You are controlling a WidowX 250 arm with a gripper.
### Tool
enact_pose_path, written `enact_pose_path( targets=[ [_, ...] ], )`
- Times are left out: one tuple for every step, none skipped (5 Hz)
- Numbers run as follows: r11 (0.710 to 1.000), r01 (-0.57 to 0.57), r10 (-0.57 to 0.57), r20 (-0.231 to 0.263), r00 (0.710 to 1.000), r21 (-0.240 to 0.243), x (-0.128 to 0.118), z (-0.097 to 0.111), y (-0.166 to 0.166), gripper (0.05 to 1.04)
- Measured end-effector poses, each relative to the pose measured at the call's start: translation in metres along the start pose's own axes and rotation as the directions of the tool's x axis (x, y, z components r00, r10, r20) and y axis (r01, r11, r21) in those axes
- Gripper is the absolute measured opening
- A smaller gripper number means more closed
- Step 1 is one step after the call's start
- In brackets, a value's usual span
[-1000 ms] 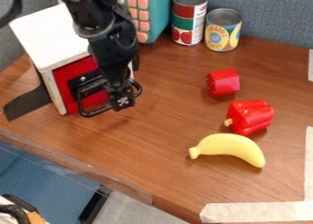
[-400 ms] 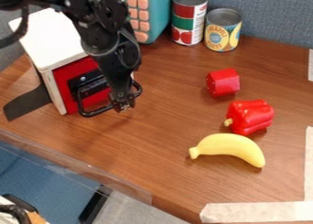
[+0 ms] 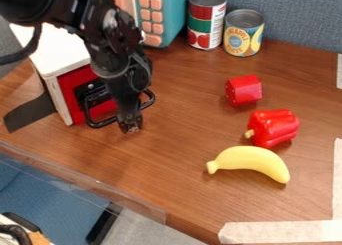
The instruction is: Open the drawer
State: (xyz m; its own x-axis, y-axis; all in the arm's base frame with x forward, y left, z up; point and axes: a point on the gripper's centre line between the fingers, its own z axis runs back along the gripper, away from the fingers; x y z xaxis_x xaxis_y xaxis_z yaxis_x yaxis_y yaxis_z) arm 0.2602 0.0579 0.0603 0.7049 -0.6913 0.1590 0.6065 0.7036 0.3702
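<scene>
- Drawer [image 3: 77,78]: flat red front in boxy white cabinet [image 3: 59,48], 10 o'clock of view centre.
- Handle [image 3: 99,124]: black, rounded loop, projecting from drawer.
- Gripper [image 3: 129,125]: black; tip at handle's loop. Drawer front lies toward its 10 o'clock. Spread or pressed together: cannot tell.
- Table [image 3: 180,189]: wood-grained.
- Red block [image 3: 244,90]: faceted, 2 o'clock.
- Pepper [image 3: 275,128]: glossy, lobed, 3 o'clock.
- Banana [image 3: 250,159]: smooth, curved, 4 o'clock.
</scene>
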Motion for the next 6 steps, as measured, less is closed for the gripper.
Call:
enact_pose_path(
  targets=[
    [1.0,-0.013,0.013,-0.011,1.0,0.01,-0.003,-0.007,-0.001,0.999],
    [1.0,-0.029,0.029,-0.02,0.999,0.014,-0.005,-0.017,-0.003,0.999],
    [0.999,-0.051,0.051,-0.041,0.998,0.007,-0.008,-0.024,-0.005,0.946],
    [0.997,-0.081,0.082,-0.046,0.996,0.009,-0.008,-0.026,-0.004,0.651],
    [0.993,-0.121,0.121,-0.043,0.992,-0.003,-0.005,-0.026,-0.007,0.348],
    [0.99,-0.138,0.138,-0.041,0.99,-0.006,-0.001,-0.025,-0.01,0.161]
  ],
)
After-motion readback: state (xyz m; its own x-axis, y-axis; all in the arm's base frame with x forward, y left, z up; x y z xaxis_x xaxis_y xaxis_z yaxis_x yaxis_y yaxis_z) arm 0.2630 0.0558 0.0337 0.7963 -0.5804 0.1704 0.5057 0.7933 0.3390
